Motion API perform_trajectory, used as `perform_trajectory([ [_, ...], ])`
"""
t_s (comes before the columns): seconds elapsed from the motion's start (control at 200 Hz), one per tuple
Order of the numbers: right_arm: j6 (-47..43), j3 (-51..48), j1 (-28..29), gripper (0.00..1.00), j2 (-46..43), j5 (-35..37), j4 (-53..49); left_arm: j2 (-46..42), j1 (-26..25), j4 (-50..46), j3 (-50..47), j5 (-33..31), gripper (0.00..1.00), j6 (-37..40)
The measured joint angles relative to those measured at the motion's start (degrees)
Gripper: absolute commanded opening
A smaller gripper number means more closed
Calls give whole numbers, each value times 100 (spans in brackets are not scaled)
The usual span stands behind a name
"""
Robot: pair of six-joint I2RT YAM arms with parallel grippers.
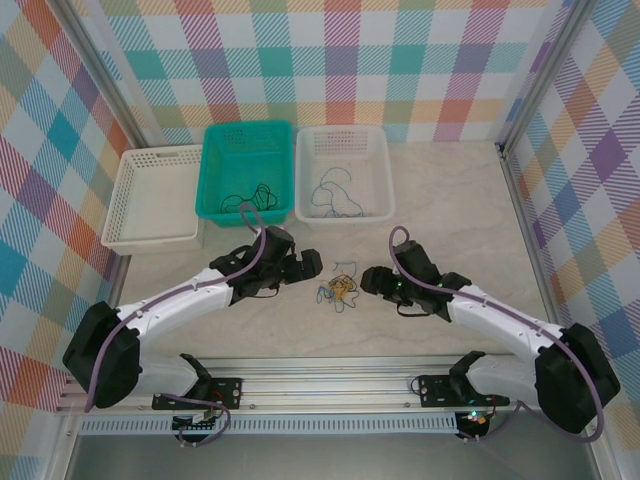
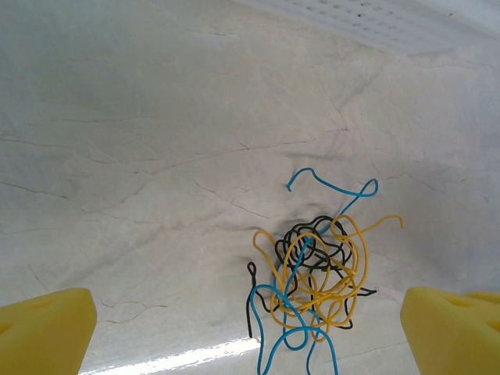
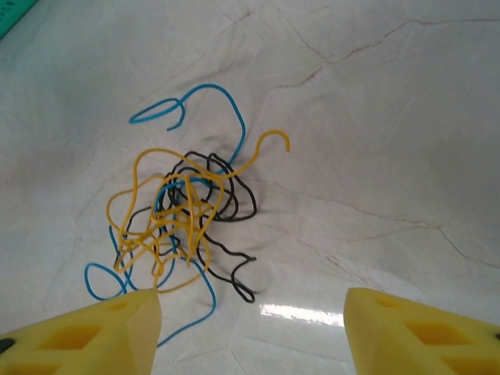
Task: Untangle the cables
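Cables (image 1: pixel 340 289): 1 blue/black/yellow clump on table (image 1: pixel 450 220), between the 2 grippers. Left gripper (image 1: pixel 306 267) jaws wide apart, empty; right gripper (image 3: pixel 250 312) jaws apart, empty. Advice: pinch 1 outer blue loop (image 3: pixel 221 90), not the core.

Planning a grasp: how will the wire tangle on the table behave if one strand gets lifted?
Likely drags the rest: the blue, yellow and black wires loop through each other. Thin with springy curls, so probably light, not limp. Pushed, they'd probably slide on the smooth table.
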Motion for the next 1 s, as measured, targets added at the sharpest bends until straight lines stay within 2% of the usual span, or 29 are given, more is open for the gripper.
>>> perform_trajectory([
  [0.12, 160, -39, 0, 39, 304, 295, 378, 20, -7, 76, -92, -7, 100, -146],
  [0.285, 306, -39, 0, 40, 835, 616, 837, 2, -37, 125, -192, -70, 100, -249],
  [0.62, 343, 107, 0, 41, 1692, 704, 1419, -376, -37, 162, -352, -199, 100, -334],
  [1.0, 492, 203, 0, 35, 2247, 702, 1867, -518, -39, 155, -490, -221, 100, -334],
])
